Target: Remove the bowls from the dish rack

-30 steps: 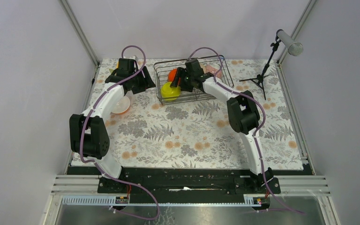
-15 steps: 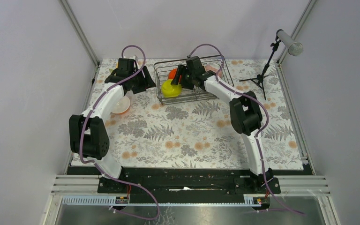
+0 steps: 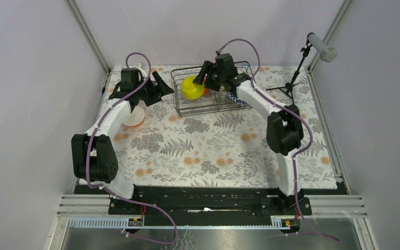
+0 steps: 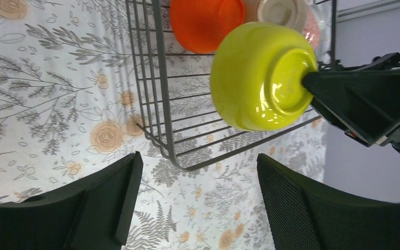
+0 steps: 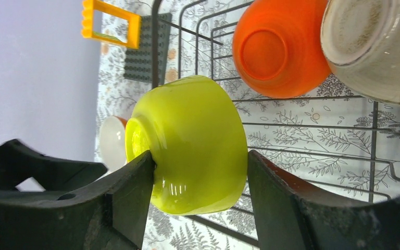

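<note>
Several bowls, among them an orange bowl (image 5: 278, 49) and a cream bowl (image 5: 375, 47), lie in the dish rack (image 3: 208, 101). My right gripper (image 5: 198, 172) clamps the yellow-green bowl (image 5: 192, 146) between mouth and base, above the rack's left part. My left gripper (image 4: 198, 177) is spread wide, holding nothing, just beside the rack.
</note>
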Available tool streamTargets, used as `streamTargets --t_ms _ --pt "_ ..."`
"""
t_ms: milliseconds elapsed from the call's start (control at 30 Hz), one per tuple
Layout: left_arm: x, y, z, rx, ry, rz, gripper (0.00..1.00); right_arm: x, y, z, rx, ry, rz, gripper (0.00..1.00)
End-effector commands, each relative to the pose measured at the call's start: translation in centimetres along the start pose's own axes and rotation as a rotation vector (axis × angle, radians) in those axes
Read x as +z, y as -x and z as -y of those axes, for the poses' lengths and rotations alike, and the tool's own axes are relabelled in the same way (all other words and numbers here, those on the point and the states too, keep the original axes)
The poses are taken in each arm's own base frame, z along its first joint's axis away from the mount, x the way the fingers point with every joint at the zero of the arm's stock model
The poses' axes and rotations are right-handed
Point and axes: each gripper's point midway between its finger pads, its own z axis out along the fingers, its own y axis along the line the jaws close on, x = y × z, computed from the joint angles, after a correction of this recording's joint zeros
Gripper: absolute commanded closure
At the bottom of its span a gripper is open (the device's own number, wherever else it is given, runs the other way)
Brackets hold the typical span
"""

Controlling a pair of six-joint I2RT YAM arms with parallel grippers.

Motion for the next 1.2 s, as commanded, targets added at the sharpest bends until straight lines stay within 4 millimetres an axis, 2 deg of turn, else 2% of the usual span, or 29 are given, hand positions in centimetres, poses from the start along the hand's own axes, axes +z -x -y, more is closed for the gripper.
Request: streamTargets --t_ms 0,67,167,267,400,567,933,1167 --pt "-2.0 2.0 3.9 -0.04 -0.217 0.069 0.11 -5.4 5.1 -4.8 0.038 0.185 0.117 0.56" --pt "-2.4 2.2 4.6 -0.084 -0.299 0.072 0.02 -6.2 5.0 -5.5 0.051 0.246 0.104 0.57" --pt "-3.2 2.5 5.4 -0.169 -0.416 0.086 0.01 -7.6 5.0 -6.5 0.054 0.324 0.099 0.56" --pt "-4.0 2.4 7.1 -0.21 -0.556 0.089 0.01 -8.8 4.9 -7.5 0.06 0.398 0.091 0.56" --pt "-5.9 2.7 9.5 -0.209 -0.744 0.107 0.01 -10.8 4.4 -9.3 0.095 0.531 0.066 0.56" --pt "-8.0 3.1 11.4 -0.206 -0.9 0.112 0.02 -12.4 3.8 -10.6 0.12 0.624 0.045 0.56" --pt "-8.5 2.9 11.8 -0.21 -0.912 0.09 0.08 -13.4 3.9 -12.1 0.136 0.727 0.029 0.56" --pt "-6.9 2.7 10.4 -0.232 -0.804 0.083 0.07 -13.6 3.8 -11.9 0.125 0.711 0.038 0.56"
